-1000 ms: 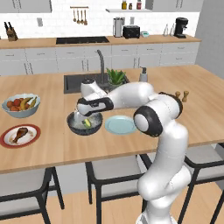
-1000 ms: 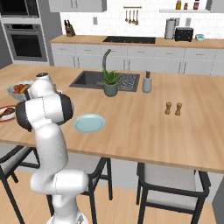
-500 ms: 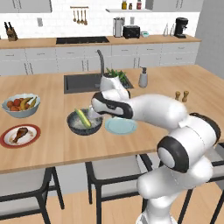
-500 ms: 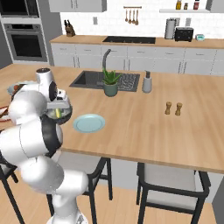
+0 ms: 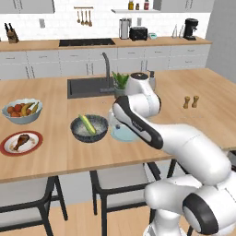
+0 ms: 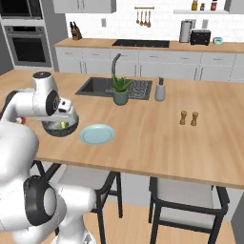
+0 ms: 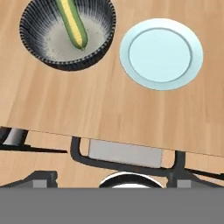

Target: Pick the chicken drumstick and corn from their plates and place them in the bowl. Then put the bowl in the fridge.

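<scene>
The long yellow-green corn cob (image 7: 73, 24) lies inside the round dark ribbed bowl (image 7: 36, 52) on the wooden surface (image 7: 87, 105), beside the light blue plate (image 7: 161, 53). The brown drumstick (image 5: 20, 141) rests on its red-rimmed plate (image 5: 9, 150). The fingers stand wide apart, holding nothing.

The corn (image 7: 73, 24) lies inside the dark ribbed bowl (image 7: 39, 52), resting on its pale speckled bottom. Just beside the bowl, not touching it, sits the light blue plate (image 7: 161, 54). Both stand on the wooden surface (image 7: 87, 105) near its edge. Below the edge a grey-seated stool (image 7: 124, 154) shows.
</scene>
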Robot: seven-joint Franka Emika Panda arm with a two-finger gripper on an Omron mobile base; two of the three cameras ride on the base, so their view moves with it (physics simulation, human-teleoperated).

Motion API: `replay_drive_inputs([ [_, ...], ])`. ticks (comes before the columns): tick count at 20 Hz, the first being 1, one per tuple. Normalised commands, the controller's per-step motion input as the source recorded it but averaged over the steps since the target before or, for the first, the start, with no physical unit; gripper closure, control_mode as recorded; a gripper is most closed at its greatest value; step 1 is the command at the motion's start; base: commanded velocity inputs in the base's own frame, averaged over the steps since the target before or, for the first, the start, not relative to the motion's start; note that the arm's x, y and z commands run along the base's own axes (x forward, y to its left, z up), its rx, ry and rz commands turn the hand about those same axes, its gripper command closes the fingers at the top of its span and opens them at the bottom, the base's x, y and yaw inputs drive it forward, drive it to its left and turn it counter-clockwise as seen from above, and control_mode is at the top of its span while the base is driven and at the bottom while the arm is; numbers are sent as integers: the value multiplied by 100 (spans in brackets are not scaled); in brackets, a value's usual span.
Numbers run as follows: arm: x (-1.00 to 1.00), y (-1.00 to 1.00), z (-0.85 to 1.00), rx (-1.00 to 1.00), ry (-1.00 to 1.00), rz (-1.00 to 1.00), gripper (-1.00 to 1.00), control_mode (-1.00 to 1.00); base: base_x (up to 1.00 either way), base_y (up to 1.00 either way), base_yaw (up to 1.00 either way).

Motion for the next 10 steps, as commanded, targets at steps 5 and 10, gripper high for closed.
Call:
replay_drive_inputs([
  [5,0,0,0,0,0,0,-100,100,-100,17,-7],
  [10,0,0,0,0,0,0,-100,100,-78,99,-11],
])
